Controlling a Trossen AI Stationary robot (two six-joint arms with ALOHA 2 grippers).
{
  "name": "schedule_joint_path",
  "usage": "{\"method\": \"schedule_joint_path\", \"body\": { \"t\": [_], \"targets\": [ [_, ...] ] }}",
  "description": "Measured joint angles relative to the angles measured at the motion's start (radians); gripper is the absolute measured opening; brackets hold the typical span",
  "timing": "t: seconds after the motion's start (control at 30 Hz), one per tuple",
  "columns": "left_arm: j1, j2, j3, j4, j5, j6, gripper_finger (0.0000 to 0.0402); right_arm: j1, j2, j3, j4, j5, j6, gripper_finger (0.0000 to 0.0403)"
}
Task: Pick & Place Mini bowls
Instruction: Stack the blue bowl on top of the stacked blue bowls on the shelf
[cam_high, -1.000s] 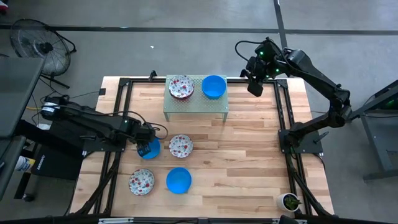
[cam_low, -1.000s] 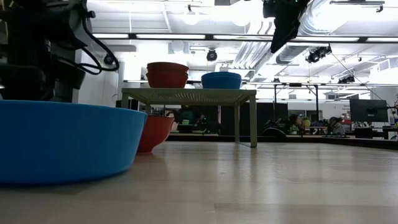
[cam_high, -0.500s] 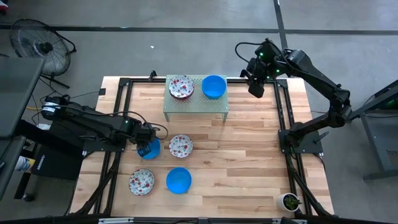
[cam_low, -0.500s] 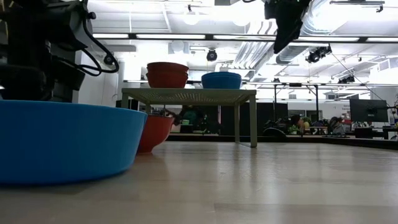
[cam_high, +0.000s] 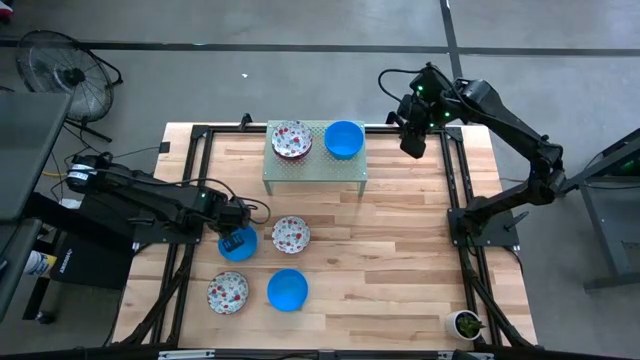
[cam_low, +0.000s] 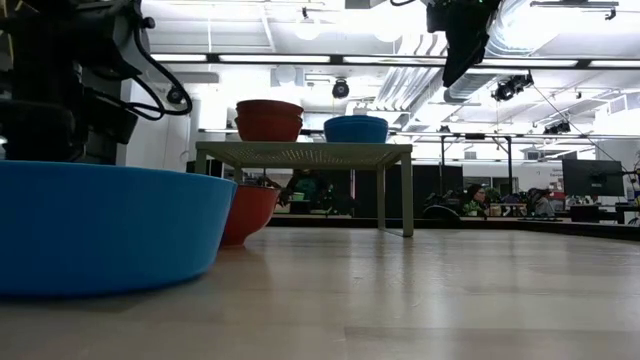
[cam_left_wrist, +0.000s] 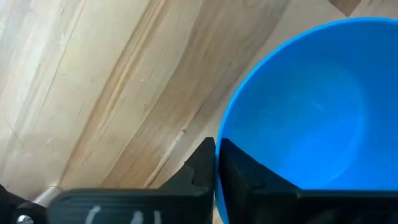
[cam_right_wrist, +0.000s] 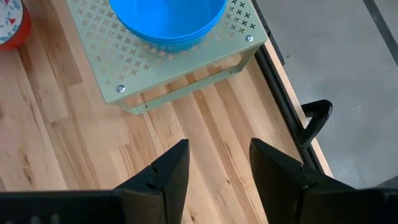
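Note:
Four mini bowls stand on the table's near left. One is a blue bowl (cam_high: 238, 247) with my left gripper (cam_high: 238, 236) shut on its rim. Beside it is a white floral bowl (cam_high: 290, 234). Nearer the front edge are another floral bowl (cam_high: 228, 293) and a second blue bowl (cam_high: 287, 289). The pale green rack (cam_high: 315, 168) at the far middle carries stacked floral bowls (cam_high: 291, 140) and a blue bowl (cam_high: 344, 139). My right gripper (cam_high: 410, 140) hangs open, high over the table's far right. My left gripper (cam_left_wrist: 217, 144) pinches the blue bowl's rim (cam_left_wrist: 225, 124), with one finger (cam_left_wrist: 200, 163) outside the wall and the other inside the hollow. The fingers come from above, pointing down. The bowl appears to sit upright on the wood.
The right wrist view looks down on the rack's corner (cam_right_wrist: 186, 62) and its blue bowl (cam_right_wrist: 168, 18). A black frame rail (cam_high: 455, 170) runs along the table's sides. A small potted plant (cam_high: 466, 323) stands at the near right corner. The table's middle and right are bare wood.
My left gripper has shut on the blue bowl's rim, staying in place over it. The bowl has kept its spot.

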Motion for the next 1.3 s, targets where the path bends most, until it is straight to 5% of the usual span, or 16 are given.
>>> {"method": "schedule_joint_path", "body": {
  "t": [0.43,0.87,1.07,1.3],
  "targets": [
    [0.0,-0.003,0.058,-0.008,-0.052,0.009,0.0001,0.0,0.0,0.0,0.0,0.0,0.007,0.0156],
    [0.0,-0.003,0.399,-0.239,-0.127,0.012,0.0,0.0,0.0,0.0,0.001,0.0,0.004,0.0156],
    [0.0,-0.003,0.561,-0.234,-0.271,0.0,0.0,0.0,0.0,0.0,0.013,0.0,0.005,0.0156],
    [0.001,0.0,0.636,-0.044,-0.533,0.043,0.0,0.0,0.0,0.0,0.047,-0.016,0.011,0.0156]
  ]
}}
